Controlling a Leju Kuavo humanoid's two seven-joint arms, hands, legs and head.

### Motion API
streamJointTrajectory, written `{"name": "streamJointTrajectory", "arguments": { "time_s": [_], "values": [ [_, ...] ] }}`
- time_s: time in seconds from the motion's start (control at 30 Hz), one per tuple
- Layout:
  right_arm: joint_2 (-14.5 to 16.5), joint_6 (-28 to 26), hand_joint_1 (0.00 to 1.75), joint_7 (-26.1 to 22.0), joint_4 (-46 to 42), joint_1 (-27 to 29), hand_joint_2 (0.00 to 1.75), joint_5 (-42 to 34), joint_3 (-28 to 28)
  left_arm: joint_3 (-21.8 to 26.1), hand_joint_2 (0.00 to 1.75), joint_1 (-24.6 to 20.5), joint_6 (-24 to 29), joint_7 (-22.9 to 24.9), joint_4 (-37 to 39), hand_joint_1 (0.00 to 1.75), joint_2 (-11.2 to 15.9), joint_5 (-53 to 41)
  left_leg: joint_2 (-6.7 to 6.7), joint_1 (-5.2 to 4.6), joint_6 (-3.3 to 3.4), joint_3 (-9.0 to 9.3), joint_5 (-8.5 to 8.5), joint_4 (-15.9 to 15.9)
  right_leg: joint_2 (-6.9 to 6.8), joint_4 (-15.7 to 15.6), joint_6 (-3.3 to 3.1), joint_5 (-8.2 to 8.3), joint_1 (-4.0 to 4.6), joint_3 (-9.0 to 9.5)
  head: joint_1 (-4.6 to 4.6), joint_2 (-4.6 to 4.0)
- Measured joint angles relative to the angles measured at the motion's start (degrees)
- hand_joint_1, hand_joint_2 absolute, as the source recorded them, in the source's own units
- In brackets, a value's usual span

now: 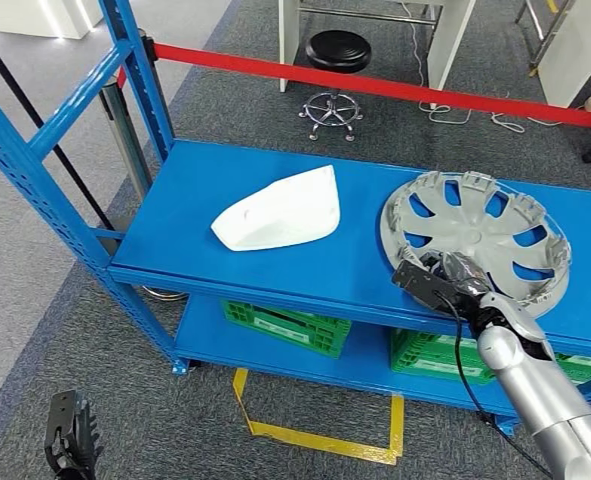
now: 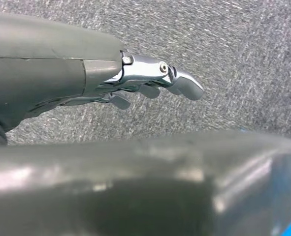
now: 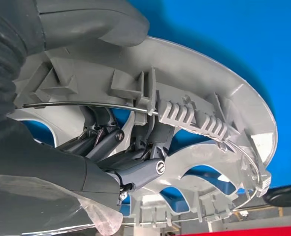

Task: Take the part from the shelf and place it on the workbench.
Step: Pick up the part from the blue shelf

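Hubcap [image 1: 477,240] in grey plastic is seen lying inner side up on the top deck of the blue shelf [image 1: 201,215], at the right of the head frame, its near rim reaching close to the deck's front edge. The right hand [image 1: 443,275] is planted on that near rim, at the centre-right of the frame, with the silver right arm [image 1: 537,395] rising from the lower right corner and a black cable running along it. In the right wrist view the dark fingers [image 3: 136,169] are seen curled in through the spoke openings while the thick grey thumb [image 3: 91,22] is laid over the outside of the rim, so the hubcap [image 3: 196,118] appears to be gripped between them, though whether it is firmly clamped cannot be told for certain. A white curved part [image 1: 281,212] is seen left of the hubcap, well apart from it, near the middle of the deck. Green crates [image 1: 288,325] are stored on the lower deck, and yellow tape [image 1: 318,435] is marked on the grey carpet at the bottom centre. A red barrier band [image 1: 367,85] is stretched across the top, with a black stool [image 1: 337,55] behind it. The left hand [image 1: 71,435] is hung low at the lower left corner; in the left wrist view its fingers [image 2: 155,78] are held out nearly straight over the carpet, with nothing in them.
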Motion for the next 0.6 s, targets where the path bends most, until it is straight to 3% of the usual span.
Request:
{"name": "streamJointTrajectory", "arguments": {
  "time_s": [0.03,0.07,0.13,0.2,0.3,0.37,0.4,0.5,0.53,0.57,0.6],
  "values": [
    [-0.1,-0.1,1.75,-0.2,-0.1,0.1,1.75,-0.1,0.1,0.0,0.0,0.1,0.0,0.0,0.0,0.0,-0.1,-0.1,-0.01,0.0,0.01,0.01,-0.02,0.0,-0.01,1.3,0.1,0.11,-0.02,-0.8,0.01,0.0],
    [-0.2,-0.2,1.75,-0.3,-0.4,0.2,1.75,-0.2,0.1,0.1,0.0,0.1,-0.1,0.0,0.0,0.0,-0.3,-0.2,-0.02,0.02,0.0,0.04,-0.06,0.1,-0.02,0.3,0.16,1.38,-0.05,-0.44,0.01,0.0],
    [-0.5,-0.3,1.75,-0.7,-1.1,0.1,1.75,-0.4,0.1,0.2,0.87,0.2,-0.1,-0.1,0.0,0.0,-0.5,-0.4,-0.07,0.09,-0.23,0.1,-0.28,0.3,-0.1,-6.8,0.17,5.35,-0.15,2.8,0.03,0.0],
    [-0.7,-0.5,1.75,-1.1,-1.7,-0.2,1.75,-0.7,0.3,0.5,1.75,0.2,-0.3,-0.1,0.0,0.0,-0.5,-0.4,-0.13,-0.12,-0.77,-0.16,-0.53,0.7,-0.11,-12.9,-0.06,7.26,-0.09,6.02,0.02,0.0],
    [-0.8,-0.6,1.75,-1.4,-2.2,-0.3,1.75,-0.9,0.8,0.8,1.75,0.2,-0.9,-0.8,0.0,0.0,-0.6,-0.4,-0.17,-0.28,-1.47,-0.48,-0.48,1.1,0.06,-13.9,-0.91,7.01,0.0,6.72,-0.05,0.0],
    [-0.9,-0.6,1.75,-1.5,-2.5,-0.3,1.75,-1.1,1.0,0.9,1.75,0.2,-1.1,-1.5,0.1,0.0,-0.8,-0.4,-0.1,-0.19,-1.98,-0.86,-1.52,2.3,0.01,-14.0,-1.64,7.06,-0.13,6.88,-0.15,0.0],
    [-0.9,-0.7,1.75,-1.6,-2.6,-0.3,1.75,-1.1,1.0,1.0,1.75,0.2,-1.1,-1.7,0.1,0.0,-0.8,-0.4,-0.06,-0.12,-2.28,-1.63,-2.78,4.2,-0.04,-14.1,-1.99,7.07,-0.22,7.01,-0.23,0.0],
    [-1.0,-0.7,1.75,-1.6,-2.8,-0.3,1.75,-1.2,1.3,1.0,1.75,0.3,-1.1,-2.0,0.1,0.0,-1.1,-0.5,0.0,0.05,-2.84,-6.3,-7.66,14.9,-0.09,-14.1,-2.47,6.96,-0.13,7.14,-0.37,0.0],
    [-1.0,-0.7,1.75,-1.6,-2.8,-0.2,1.75,-1.2,1.4,1.0,1.75,0.4,-1.0,-2.0,0.2,0.0,-1.2,-0.5,0.0,0.06,-2.86,-7.37,-8.15,17.2,-0.08,-14.1,-2.5,6.95,-0.09,7.17,-0.37,0.0],
    [-1.1,-0.7,1.75,-1.7,-2.8,-0.2,1.75,-1.2,1.5,1.0,1.75,0.5,-1.0,-2.2,0.2,0.0,-1.3,-0.6,0.0,0.06,-2.78,-7.51,-7.51,17.4,-0.05,-14.1,-2.51,6.93,-0.06,7.2,-0.38,0.0],
    [-1.2,-0.7,1.75,-1.8,-2.9,-0.1,1.75,-1.2,1.5,1.0,1.75,0.5,-0.9,-2.4,0.3,0.0,-1.4,-0.7,0.0,0.05,-2.59,-6.6,-5.82,15.2,-0.02,-14.1,-2.5,6.92,-0.03,7.26,-0.37,0.0]
  ]
}}
